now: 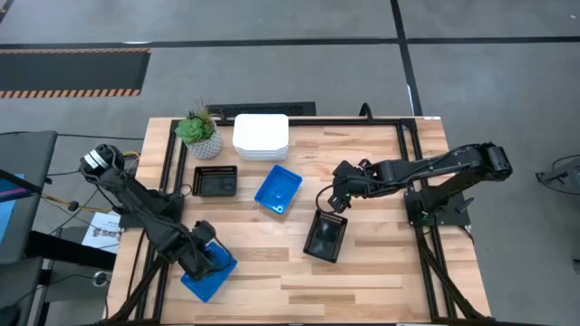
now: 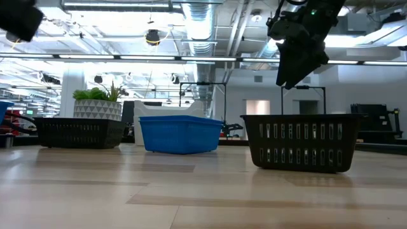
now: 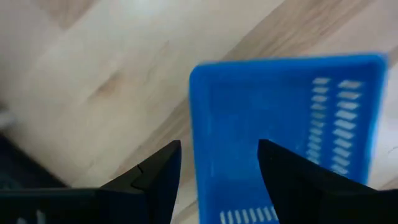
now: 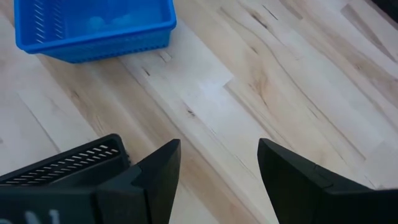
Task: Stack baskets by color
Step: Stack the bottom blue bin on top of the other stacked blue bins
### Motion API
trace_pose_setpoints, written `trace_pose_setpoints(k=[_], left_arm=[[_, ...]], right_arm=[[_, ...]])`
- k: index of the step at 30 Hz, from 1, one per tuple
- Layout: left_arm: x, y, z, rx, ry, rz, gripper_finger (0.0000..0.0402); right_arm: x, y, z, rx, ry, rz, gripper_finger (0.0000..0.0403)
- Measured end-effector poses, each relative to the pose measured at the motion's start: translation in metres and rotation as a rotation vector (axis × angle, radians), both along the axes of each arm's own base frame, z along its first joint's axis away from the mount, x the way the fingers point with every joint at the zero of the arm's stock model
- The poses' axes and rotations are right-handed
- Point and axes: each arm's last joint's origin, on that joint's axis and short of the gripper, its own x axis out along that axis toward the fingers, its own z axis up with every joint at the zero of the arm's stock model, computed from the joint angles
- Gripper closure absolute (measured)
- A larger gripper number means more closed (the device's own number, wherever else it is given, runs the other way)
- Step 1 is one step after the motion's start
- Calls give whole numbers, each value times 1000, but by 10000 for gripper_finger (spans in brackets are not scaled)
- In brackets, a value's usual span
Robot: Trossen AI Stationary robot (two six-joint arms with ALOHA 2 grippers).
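Baskets sit in several spots on the table (image 1: 362, 281): a white stack (image 1: 261, 136) at the far edge beside the potted plant (image 1: 199, 131), a black basket (image 1: 216, 181) just near of that plant, a blue basket (image 1: 278, 190) tilted at mid-table, a second black basket (image 1: 326, 235) to its right, and another blue basket (image 1: 208, 270) at the near left corner.

The left gripper (image 1: 201, 258) is over that near-left blue basket; in its wrist view the fingers (image 3: 155, 180) stand apart with the basket's rim between them, but whether they pinch it I cannot tell. The right gripper (image 1: 340, 195) hangs spread wide and empty, above and just far of the right-hand black basket, clear of its rim in the low view.

The step in hand looks like 1 pickup: the left gripper takes the near-left blue basket while the right one waits. To do it well, the left gripper should straddle 1 short wall squarely, 1 finger inside and 1 outside, then close firmly before lifting. The mid-table blue basket lies askew, so the carried one will likely need turning to match before it nests. Lowering level should help avoid jamming a corner.
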Motion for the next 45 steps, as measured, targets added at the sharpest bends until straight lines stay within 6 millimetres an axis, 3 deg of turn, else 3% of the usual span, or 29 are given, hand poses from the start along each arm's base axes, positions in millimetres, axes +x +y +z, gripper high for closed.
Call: trace_pose_setpoints(k=[16,20,29,45], left_arm=[[-12,-2,-22,-21,15,23,207],[-12,-2,-22,-27,19,23,248],[-11,-1,-22,-23,22,-5,391],[6,10,-14,28,-48,71,401]], right_arm=[[0,0,0,-2,-1,3,164],[0,0,0,-2,-2,3,164],[2,0,1,-12,-9,21,164],[3,0,1,-12,-20,20,164]])
